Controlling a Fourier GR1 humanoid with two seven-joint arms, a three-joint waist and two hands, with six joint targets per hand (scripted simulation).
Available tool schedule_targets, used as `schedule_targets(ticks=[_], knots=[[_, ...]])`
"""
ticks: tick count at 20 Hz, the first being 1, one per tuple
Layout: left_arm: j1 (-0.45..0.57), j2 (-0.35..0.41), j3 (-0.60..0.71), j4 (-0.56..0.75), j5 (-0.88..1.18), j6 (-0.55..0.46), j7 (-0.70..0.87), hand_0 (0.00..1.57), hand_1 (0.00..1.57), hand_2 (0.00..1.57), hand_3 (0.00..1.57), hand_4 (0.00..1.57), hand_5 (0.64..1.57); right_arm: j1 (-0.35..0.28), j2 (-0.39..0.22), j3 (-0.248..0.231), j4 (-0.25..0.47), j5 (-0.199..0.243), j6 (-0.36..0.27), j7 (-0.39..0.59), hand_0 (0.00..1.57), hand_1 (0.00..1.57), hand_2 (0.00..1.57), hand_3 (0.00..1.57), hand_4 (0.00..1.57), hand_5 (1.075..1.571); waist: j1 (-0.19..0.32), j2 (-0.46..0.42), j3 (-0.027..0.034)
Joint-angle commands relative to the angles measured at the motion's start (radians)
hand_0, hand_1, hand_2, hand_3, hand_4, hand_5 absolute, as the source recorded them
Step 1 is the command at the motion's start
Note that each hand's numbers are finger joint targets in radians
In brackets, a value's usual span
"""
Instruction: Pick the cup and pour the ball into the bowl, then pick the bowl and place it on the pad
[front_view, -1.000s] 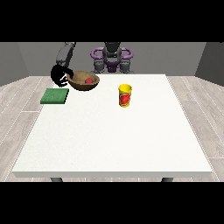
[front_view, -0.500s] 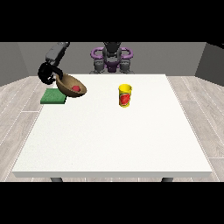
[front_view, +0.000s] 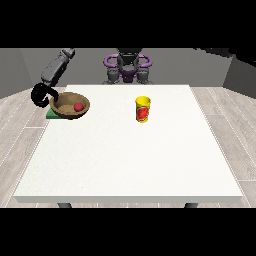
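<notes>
I see the hand at the view's left (front_view: 41, 95) curled round the rim of the brown bowl (front_view: 67, 107), which sits over the green pad (front_view: 50, 114) at the table's (front_view: 125, 160) far left edge. The red ball (front_view: 78, 107) lies inside it. The yellow cup (front_view: 143, 109) stands upright mid-table, its red label unreadable.

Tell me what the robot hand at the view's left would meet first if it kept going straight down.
Probably the green pad: the robot hand holds the wooden bowl over it, though how high is unclear.
</notes>
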Motion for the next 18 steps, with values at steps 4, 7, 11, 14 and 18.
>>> schedule_targets(ticks=[4,7,11,14,18], knots=[[0.042,0.018,0.06,-0.126,0.081,0.013,0.043,0.0,0.0,0.0,0.0,0.7,1.56,-0.038,-0.177,-0.088,0.197,-0.018,0.121,-0.147,1.57,1.57,1.57,0.0,0.99,1.571,0.016,0.09,0.0015],[0.044,0.017,0.063,-0.178,0.085,0.027,0.033,0.0,0.0,0.0,0.0,0.69,1.556,-0.082,-0.209,-0.088,0.234,-0.003,0.118,-0.178,1.57,1.57,1.57,0.0,0.98,1.571,0.014,0.15,0.001],[0.095,-0.007,0.046,-0.161,0.087,0.032,0.064,0.0,0.0,0.0,0.0,0.7,1.558,-0.059,-0.168,-0.038,0.266,0.026,0.146,-0.148,1.57,1.57,1.57,0.0,0.98,1.569,0.006,0.041,-0.0009],[0.125,-0.052,0.028,-0.208,0.095,0.052,0.077,0.0,0.0,0.0,0.0,0.7,1.556,-0.021,-0.123,-0.009,0.282,0.062,0.11,-0.207,1.57,1.57,1.57,0.46,0.98,1.567,-0.001,-0.011,-0.0007],[0.068,0.027,0.032,-0.11,0.112,0.045,0.121,0.0,0.0,0.0,0.0,0.68,1.554,-0.051,-0.075,0.033,0.279,0.082,0.107,-0.147,1.57,1.57,1.57,0.88,1.0,1.564,-0.01,-0.031,-0.0018]])
